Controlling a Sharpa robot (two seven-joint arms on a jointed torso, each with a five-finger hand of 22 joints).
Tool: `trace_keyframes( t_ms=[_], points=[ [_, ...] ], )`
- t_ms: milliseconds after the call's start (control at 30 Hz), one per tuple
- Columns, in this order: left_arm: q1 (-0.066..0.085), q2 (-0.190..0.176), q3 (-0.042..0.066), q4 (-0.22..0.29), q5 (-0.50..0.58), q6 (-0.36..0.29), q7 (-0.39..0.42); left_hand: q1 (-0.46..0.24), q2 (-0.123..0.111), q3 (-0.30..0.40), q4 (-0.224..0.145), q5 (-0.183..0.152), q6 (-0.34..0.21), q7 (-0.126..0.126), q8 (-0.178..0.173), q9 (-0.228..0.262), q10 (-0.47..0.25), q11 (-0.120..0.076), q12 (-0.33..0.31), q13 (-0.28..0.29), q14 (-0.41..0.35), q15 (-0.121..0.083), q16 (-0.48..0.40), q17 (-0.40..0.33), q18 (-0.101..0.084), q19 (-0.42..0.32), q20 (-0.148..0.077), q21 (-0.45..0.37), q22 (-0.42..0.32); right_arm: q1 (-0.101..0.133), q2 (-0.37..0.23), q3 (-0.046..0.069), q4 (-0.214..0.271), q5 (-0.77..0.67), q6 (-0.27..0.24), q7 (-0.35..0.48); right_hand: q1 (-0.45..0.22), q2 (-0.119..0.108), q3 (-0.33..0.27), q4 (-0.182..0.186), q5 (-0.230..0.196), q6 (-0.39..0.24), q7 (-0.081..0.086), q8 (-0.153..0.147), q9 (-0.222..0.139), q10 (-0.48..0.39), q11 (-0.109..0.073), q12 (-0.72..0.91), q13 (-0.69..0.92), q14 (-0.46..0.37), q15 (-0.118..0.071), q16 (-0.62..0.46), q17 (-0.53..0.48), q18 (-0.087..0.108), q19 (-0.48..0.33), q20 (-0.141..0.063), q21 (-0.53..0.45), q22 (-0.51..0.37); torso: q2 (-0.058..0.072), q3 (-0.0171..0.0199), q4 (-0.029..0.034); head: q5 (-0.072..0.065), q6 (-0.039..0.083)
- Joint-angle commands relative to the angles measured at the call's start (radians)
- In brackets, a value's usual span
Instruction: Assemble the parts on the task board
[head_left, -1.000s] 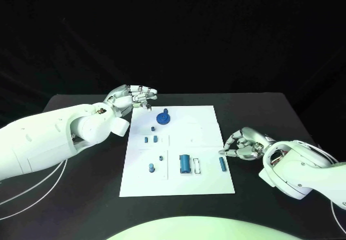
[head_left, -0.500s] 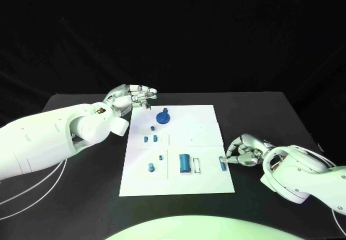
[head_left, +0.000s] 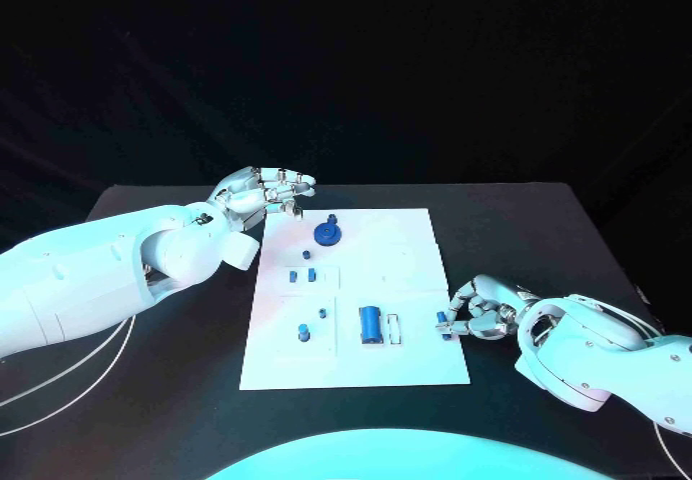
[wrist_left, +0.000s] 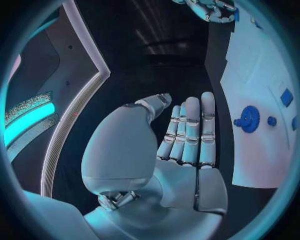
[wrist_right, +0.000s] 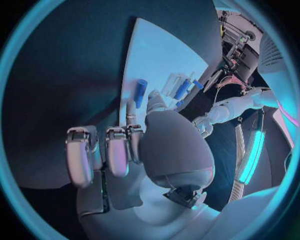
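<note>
The white task board (head_left: 411, 235) lies in the middle of the black table. On it are a blue gear (head_left: 327, 235) at the far end, a blue cylinder (head_left: 371, 323) and a slim blue peg (head_left: 444, 324) near its right edge. My right hand (head_left: 483, 308) sits at that edge with curled fingers, their tips right at the peg. In the right wrist view the peg (wrist_right: 140, 92) lies flat on the board (wrist_right: 156, 55) just beyond my fingertips (wrist_right: 130, 112). My left hand (head_left: 267, 192) hovers off the board's far left corner, fingers straight and holding nothing (wrist_left: 184, 145).
Small blue pieces (head_left: 300, 275) sit mid-board, and another one (head_left: 304, 332) lies near the left edge. The left wrist view shows the gear (wrist_left: 250, 119) on the board (wrist_left: 250, 60). Bare black table (head_left: 548, 230) lies on both sides.
My right hand has moved nearer and leftward along the board's right edge, bringing its fingertips to the blue peg. The left hand has stayed put.
</note>
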Motion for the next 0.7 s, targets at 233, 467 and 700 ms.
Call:
trace_keyframes(
  t_ms=[233,467,700],
  points=[
    [0.0,-0.001,0.001,0.003,0.002,0.017,0.0,0.004,0.004,-0.001,0.001,0.003,-0.01,0.002,0.004,-0.001,-0.006,0.002,0.004,-0.001,-0.007,0.004,-0.005,-0.001,0.014,0.004,0.001,-0.006,-0.001,-0.014,0.025,-0.002,-0.021,-0.076,0.102,-0.037,0.008,-0.007,0.004,0.001,-0.007,0.014,-0.002,0.009,0.008,0.035,-0.003,-0.004,0.175,0.083,0.001,-0.002,0.156,0.001,0.091,0.002,0.001,0.254,0.0,0.0,-0.0001,0.003,-0.002],
    [0.0,-0.002,0.001,0.004,0.002,0.018,0.0,0.005,0.005,0.0,0.001,0.003,-0.01,0.002,0.004,-0.001,-0.006,0.002,0.004,-0.001,-0.007,0.003,-0.005,-0.001,0.015,0.004,0.001,-0.006,-0.001,-0.027,0.048,-0.003,-0.032,-0.135,0.124,-0.066,0.074,-0.013,0.043,-0.002,-0.067,0.015,-0.007,0.008,0.024,0.034,-0.007,-0.006,0.175,0.083,-0.004,-0.003,0.156,0.0,0.092,-0.004,0.004,0.255,0.0,0.0006,-0.0001,0.003,-0.004],
    [0.0,-0.002,0.001,0.004,0.002,0.019,0.0,0.005,0.005,0.0,0.001,0.003,-0.01,0.002,0.004,-0.001,-0.006,0.002,0.004,-0.001,-0.007,0.003,-0.005,-0.001,0.015,0.004,0.001,-0.006,-0.001,-0.031,0.065,-0.003,-0.035,-0.166,0.11,-0.085,0.139,-0.007,0.109,-0.01,-0.065,0.02,-0.013,0.0,0.03,0.035,-0.013,-0.007,0.175,0.083,-0.009,-0.004,0.155,0.0,0.091,-0.008,0.003,0.254,0.0,0.0,0.0007,0.0,-0.003]
  ],
)
